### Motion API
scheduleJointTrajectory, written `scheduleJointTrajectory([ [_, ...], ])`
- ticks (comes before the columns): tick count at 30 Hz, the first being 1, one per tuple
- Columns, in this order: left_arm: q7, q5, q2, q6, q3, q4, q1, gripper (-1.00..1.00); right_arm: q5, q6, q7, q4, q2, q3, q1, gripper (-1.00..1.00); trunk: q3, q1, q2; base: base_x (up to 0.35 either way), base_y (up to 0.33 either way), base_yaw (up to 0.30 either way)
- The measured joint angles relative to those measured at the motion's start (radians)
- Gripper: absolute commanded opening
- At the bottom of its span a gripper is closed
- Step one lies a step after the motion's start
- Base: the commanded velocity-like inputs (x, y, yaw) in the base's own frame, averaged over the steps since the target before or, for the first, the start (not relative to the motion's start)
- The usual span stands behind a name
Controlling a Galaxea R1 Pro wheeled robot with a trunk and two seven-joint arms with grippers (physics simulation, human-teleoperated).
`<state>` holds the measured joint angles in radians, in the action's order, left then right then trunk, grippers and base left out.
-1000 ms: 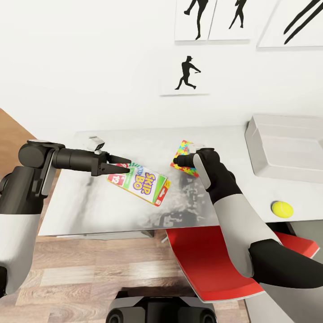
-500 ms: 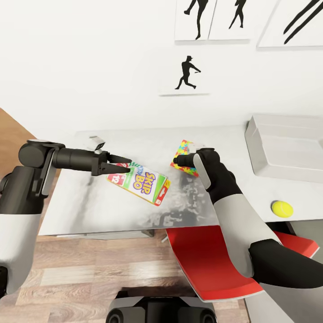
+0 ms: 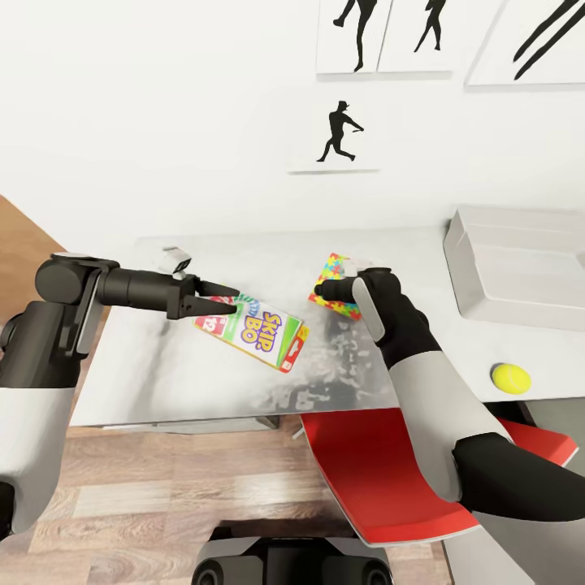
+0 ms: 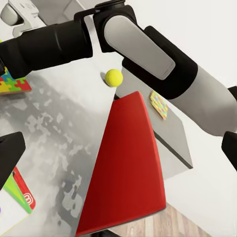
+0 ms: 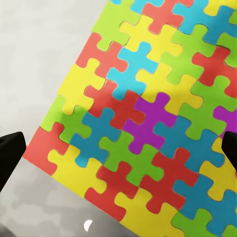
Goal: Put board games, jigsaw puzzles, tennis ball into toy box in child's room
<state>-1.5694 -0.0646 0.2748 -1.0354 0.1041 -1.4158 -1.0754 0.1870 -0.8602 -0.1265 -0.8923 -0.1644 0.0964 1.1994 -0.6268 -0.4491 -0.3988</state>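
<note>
flat card SKIP BO box | glossy jigsaw square | round ball

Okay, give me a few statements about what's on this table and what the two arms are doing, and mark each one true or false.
1. The tennis ball lies inside the toy box. False: it lies on the table, outside the box.
2. The left gripper is at the SKIP BO box. True.
3. The right gripper is above a jigsaw puzzle. True.
4. The toy box holds a board game. False: its visible part looks empty.
</note>
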Motion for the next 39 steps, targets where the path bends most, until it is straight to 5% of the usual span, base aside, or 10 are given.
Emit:
scheduleJointTrajectory([
  [14, 0.000, 0.001, -0.001, 0.000, 0.004, 0.000, 0.000, 1.00, -0.046, 0.000, -0.002, 0.004, 0.001, 0.001, 0.000, 1.00, 0.000, 0.000, 0.000, -0.137, 0.000, 0.000],
  [39, 0.001, 0.003, -0.003, 0.000, 0.000, 0.000, 0.000, 1.00, -0.022, 0.001, 0.000, 0.001, 0.003, 0.002, 0.000, 1.00, 0.000, 0.000, 0.000, -0.060, -0.058, 0.000],
])
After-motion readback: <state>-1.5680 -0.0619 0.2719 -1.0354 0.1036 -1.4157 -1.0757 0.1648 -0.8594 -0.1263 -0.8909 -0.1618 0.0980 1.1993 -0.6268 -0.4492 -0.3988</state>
